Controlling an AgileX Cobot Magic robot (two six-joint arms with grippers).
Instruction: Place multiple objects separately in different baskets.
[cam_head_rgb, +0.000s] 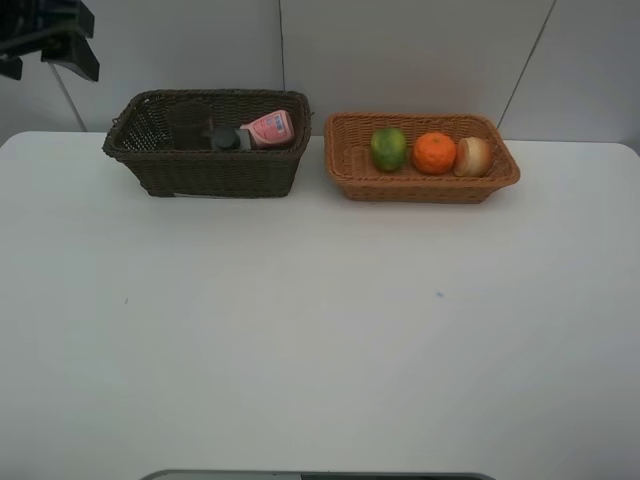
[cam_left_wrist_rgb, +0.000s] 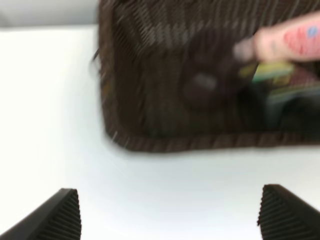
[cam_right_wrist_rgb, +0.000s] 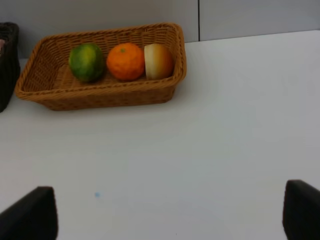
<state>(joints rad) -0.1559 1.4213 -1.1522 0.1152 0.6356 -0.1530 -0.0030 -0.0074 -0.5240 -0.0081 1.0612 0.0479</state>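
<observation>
Both grippers stand with jaws wide apart and empty: the left gripper hangs just short of the dark basket, the right gripper over bare table. In the dark basket, far left, lie the pink tube and a dark bottle. The tan basket, just right, holds green fruit, tangerine and bread roll.

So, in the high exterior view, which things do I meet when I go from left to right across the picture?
dark brown basket → dark pump bottle → pink tube → light tan basket → green fruit → orange tangerine → pale bread roll
</observation>
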